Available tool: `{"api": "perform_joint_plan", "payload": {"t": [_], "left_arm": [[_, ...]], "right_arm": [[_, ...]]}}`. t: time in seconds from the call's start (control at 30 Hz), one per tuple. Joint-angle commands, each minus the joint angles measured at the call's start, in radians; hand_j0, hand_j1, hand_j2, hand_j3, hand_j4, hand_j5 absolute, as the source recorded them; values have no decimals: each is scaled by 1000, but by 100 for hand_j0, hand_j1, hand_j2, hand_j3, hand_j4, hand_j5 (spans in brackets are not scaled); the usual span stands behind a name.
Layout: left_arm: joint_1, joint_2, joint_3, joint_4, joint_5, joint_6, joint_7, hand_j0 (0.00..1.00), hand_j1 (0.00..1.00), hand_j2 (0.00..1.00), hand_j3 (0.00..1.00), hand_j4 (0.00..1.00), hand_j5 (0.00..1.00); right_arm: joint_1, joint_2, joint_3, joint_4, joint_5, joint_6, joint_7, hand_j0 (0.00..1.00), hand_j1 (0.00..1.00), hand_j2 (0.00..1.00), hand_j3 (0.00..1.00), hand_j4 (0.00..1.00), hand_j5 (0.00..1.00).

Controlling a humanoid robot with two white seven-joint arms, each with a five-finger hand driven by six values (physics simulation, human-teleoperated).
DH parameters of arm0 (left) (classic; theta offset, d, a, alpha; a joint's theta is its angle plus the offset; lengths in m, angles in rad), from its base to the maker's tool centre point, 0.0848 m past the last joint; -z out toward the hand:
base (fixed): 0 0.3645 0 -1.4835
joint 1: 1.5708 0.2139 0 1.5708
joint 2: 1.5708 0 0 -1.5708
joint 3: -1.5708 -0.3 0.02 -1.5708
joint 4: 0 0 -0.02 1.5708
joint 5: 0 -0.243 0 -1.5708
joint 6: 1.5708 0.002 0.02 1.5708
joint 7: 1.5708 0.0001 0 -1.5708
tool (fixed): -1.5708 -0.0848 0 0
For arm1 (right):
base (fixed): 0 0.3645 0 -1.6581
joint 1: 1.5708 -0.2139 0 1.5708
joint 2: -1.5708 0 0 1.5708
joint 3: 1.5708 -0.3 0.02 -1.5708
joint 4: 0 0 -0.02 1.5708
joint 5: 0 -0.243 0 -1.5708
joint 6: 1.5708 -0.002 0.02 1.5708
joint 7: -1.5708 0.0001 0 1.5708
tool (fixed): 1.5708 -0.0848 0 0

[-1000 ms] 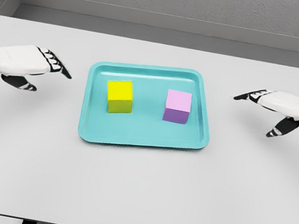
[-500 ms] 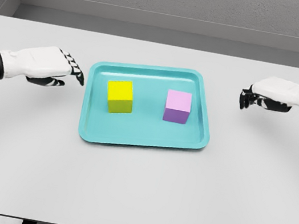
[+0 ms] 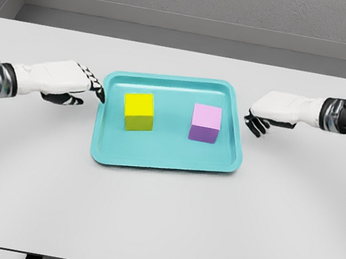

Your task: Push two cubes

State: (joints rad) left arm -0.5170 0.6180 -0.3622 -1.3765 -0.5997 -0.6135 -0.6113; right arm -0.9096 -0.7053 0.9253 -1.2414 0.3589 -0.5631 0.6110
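A teal tray (image 3: pixel 161 158) lies in the middle of the white table. On it a yellow cube (image 3: pixel 138 111) stands at the left and a pink-purple cube (image 3: pixel 205 123) at the right, a gap between them. My left hand (image 3: pixel 91 93) hovers just outside the tray's left rim, its fingers stretched toward the yellow cube and holding nothing. Beside the tray's right rim is my right hand (image 3: pixel 255 124), level with the pink cube, its fingers bent loosely downward and empty. Neither hand touches a cube.
The white table (image 3: pixel 156 227) stretches wide in front of the tray and to both sides. A grey wall runs behind its far edge.
Both hands have moved inward toward the tray, the left from the far left to the left rim and the right from the far right to the right rim. The cubes have not moved.
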Motion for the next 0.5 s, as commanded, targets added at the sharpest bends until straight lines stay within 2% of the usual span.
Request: {"api": "perform_joint_plan", "payload": {"t": [0.0, 0.47], "left_arm": [[0, -15, 0, 17, 4, 3, 0, 63, 63, 63, 63, 63, 63], [-26, -61, -26, 16, -25, 3, 0, 62, 62, 62, 62, 62, 62]], "right_arm": [[-2, 20, 33, 2, -1, 2, 0, 10, 10, 10, 10, 10, 10], [-32, 53, 82, 26, 12, 6, 0, 10, 10, 10, 10, 10, 10]]}}
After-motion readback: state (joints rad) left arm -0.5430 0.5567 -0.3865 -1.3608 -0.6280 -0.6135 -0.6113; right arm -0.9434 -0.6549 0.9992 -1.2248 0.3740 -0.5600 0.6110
